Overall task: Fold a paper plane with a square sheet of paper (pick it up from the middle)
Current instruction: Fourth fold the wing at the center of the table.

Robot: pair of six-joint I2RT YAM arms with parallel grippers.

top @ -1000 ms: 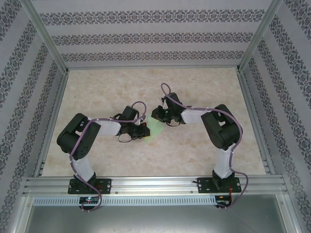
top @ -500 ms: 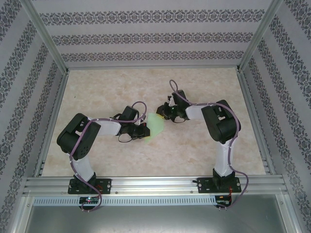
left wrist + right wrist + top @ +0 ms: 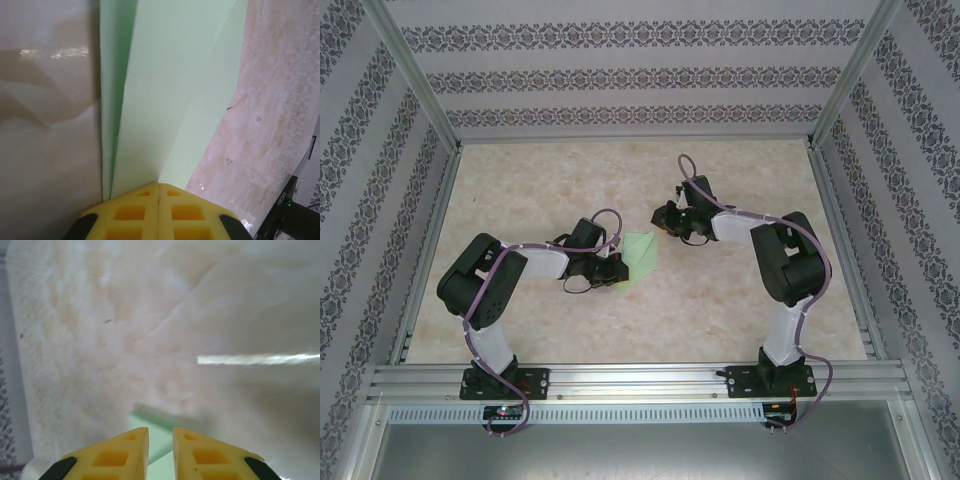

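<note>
Now the left gripper (image 3: 159, 186) pinches the green paper plane (image 3: 170, 90) near the table's (image 3: 540, 190) middle. At the plane's 1 o'clock, the right gripper's (image 3: 160, 432) fingers sit a little apart, holding nothing.

Beige marbled tabletop (image 3: 550, 180), floral-striped walls (image 3: 620, 80); aluminium frame rails (image 3: 640, 378)

The paper plane (image 3: 642, 256) lies on the table (image 3: 740, 300), left jaws at its left, right jaws behind it.
</note>
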